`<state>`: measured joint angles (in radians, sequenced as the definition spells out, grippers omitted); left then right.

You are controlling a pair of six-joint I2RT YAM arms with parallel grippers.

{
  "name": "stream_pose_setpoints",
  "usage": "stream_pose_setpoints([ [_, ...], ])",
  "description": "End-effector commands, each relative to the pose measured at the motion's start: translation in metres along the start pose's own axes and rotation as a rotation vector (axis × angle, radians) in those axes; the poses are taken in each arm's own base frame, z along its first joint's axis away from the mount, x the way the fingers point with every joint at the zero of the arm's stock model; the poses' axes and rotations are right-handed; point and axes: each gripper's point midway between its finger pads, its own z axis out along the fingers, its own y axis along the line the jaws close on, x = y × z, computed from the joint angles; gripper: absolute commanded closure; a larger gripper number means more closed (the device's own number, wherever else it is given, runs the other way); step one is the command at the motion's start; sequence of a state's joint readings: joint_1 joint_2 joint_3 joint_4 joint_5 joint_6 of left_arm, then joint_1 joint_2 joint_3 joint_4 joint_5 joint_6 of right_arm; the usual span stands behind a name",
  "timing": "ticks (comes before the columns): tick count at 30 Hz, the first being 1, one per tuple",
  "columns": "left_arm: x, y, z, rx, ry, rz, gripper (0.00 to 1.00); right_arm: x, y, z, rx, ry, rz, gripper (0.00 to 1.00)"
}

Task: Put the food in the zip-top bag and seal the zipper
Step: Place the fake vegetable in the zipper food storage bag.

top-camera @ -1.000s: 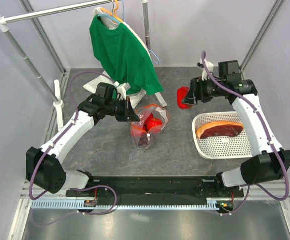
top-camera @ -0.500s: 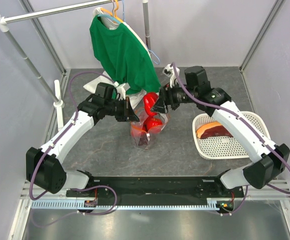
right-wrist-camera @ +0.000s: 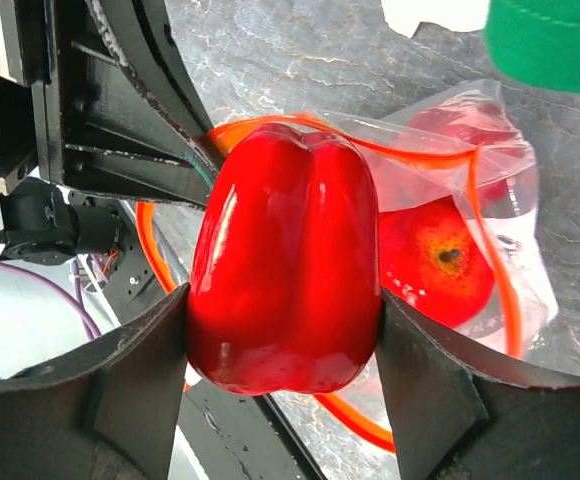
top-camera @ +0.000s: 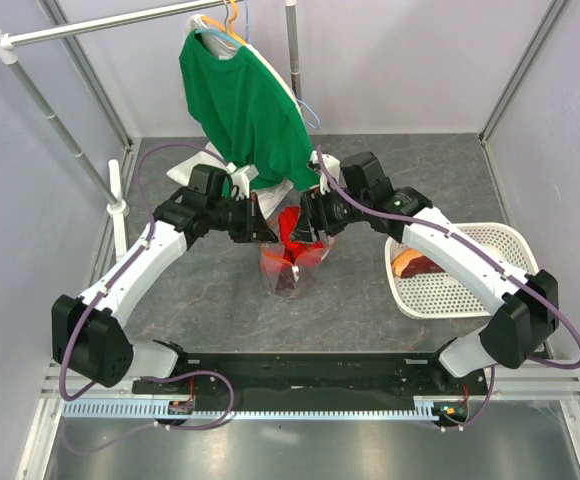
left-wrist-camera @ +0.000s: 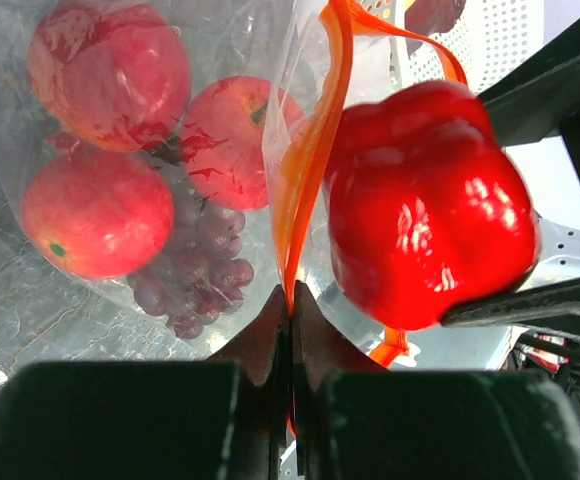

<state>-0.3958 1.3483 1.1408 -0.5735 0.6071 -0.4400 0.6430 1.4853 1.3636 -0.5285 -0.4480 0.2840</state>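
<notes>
- Above the table's [top-camera: 370,300] grey, stone-patterned top, a clear crinkled zip-top bag [top-camera: 295,272] is seen standing at centre. Its rim is pinched by the left gripper [top-camera: 262,230], and a glossy bell pepper [top-camera: 290,225] is carried at its mouth by the right gripper [top-camera: 305,222]. A white perforated basket [top-camera: 460,290] with a slab of meat [top-camera: 415,266] lies to the right.
- From the left wrist, the left gripper's [left-wrist-camera: 291,305] jaws are seen pressed together on the thin orange-red zipper [left-wrist-camera: 305,170]. Three round shiny apples [left-wrist-camera: 95,210] and a dark grape bunch [left-wrist-camera: 195,285] are visible through the film. The lobed bell pepper [left-wrist-camera: 425,205] sits just beside the strip.
- From the right wrist, the right gripper's [right-wrist-camera: 282,320] jaws are spread wide and clamped on the smooth bell pepper's [right-wrist-camera: 285,250] sides, over the bag's [right-wrist-camera: 470,120] orange-rimmed opening.
</notes>
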Motion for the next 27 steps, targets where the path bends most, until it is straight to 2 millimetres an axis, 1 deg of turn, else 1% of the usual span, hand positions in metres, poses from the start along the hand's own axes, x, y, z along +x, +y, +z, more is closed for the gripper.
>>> stream_pose_setpoints([
  [1, -0.011, -0.01, -0.006, 0.046, -0.025, 0.022, 0.98, 0.0, 0.008, 0.008, -0.017, -0.016, -0.002, 0.21],
  [3, -0.011, -0.009, -0.007, 0.049, -0.03, 0.018, 0.98, -0.001, 0.012, 0.007, -0.031, -0.017, -0.015, 0.11],
  [5, -0.011, -0.01, -0.008, 0.055, -0.034, 0.011, 0.98, -0.005, 0.017, 0.003, -0.041, -0.027, -0.035, 0.07],
  [6, -0.01, -0.009, -0.009, 0.055, -0.035, 0.004, 0.98, -0.008, 0.021, 0.002, -0.049, -0.033, -0.052, 0.02],
  [8, -0.011, -0.008, -0.01, 0.066, -0.04, -0.019, 0.98, -0.011, 0.024, -0.002, -0.052, -0.038, -0.072, 0.02],
  [9, -0.012, -0.008, -0.012, 0.072, -0.042, -0.031, 0.98, -0.019, 0.026, -0.005, -0.052, -0.054, -0.102, 0.02],
  [10, -0.012, -0.009, -0.013, 0.086, -0.041, -0.04, 0.98, -0.022, 0.026, -0.009, -0.038, -0.058, -0.114, 0.02],
  [12, -0.014, -0.01, -0.016, 0.091, -0.061, -0.054, 0.98, -0.038, 0.033, -0.019, -0.038, -0.102, -0.163, 0.02],
  [13, -0.015, -0.008, -0.016, 0.084, -0.067, -0.055, 0.98, -0.042, 0.033, -0.023, -0.031, -0.113, -0.185, 0.02],
  [15, -0.014, -0.008, -0.017, 0.087, -0.074, -0.063, 0.98, -0.057, 0.042, -0.034, -0.038, -0.156, -0.225, 0.02],
  [18, -0.011, -0.008, -0.015, 0.099, -0.07, -0.076, 0.98, -0.069, 0.04, -0.037, -0.005, -0.18, -0.242, 0.02],
  [19, -0.011, -0.008, -0.015, 0.1, -0.071, -0.077, 0.98, -0.065, 0.036, -0.033, 0.007, -0.154, -0.239, 0.02],
  [21, -0.011, -0.009, -0.016, 0.105, -0.073, -0.077, 0.98, -0.06, 0.03, -0.03, 0.027, -0.129, -0.234, 0.09],
  [23, -0.012, -0.014, -0.019, 0.119, -0.081, -0.066, 0.98, -0.046, 0.022, -0.026, 0.038, -0.082, -0.225, 0.2],
  [25, -0.015, -0.017, -0.021, 0.132, -0.087, -0.063, 0.98, -0.038, 0.018, -0.024, 0.047, -0.059, -0.222, 0.3],
  [27, -0.014, -0.019, -0.021, 0.146, -0.082, -0.059, 0.98, -0.027, 0.012, -0.023, 0.06, -0.025, -0.232, 0.32],
])
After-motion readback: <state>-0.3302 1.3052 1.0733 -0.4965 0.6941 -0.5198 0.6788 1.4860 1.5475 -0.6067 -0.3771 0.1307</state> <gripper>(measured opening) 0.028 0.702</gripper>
